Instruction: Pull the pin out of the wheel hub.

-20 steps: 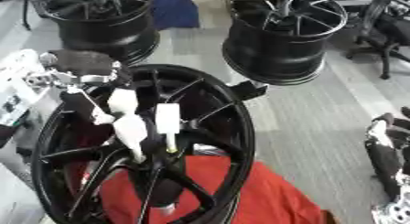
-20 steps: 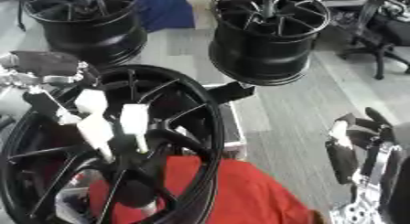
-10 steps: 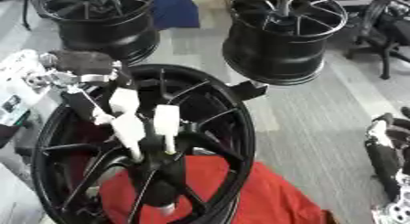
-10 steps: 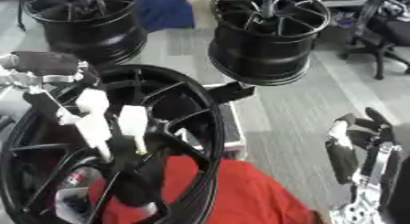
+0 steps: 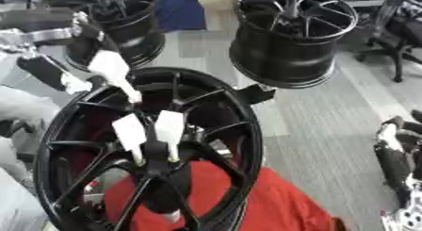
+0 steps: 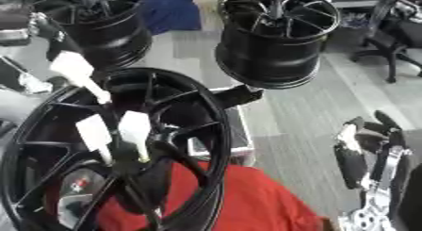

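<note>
A large black spoked wheel hub (image 5: 216, 113) stands tilted in front of me on a red cloth (image 5: 263, 202). My left hand (image 5: 132, 131) comes in from the upper left and is over the hub's upper left rim. Two white-headed pegs stand side by side at the hub's centre (image 5: 162, 183). Another white-headed peg is held by my left hand higher by the rim. At the lower right my right hand (image 6: 362, 152) rests open, fingers up, well away from the hub.
Two more black wheels stand on the grey floor behind, one at the back left (image 5: 111, 22) and one at the back right (image 5: 293, 34). A dark case (image 6: 216, 139) lies behind the front hub. An office chair (image 5: 404, 34) is at the far right.
My left arm and the white-headed peg it holds have risen toward the upper left. The two other white-headed pegs stay at the hub's centre. The right hand has not moved.
</note>
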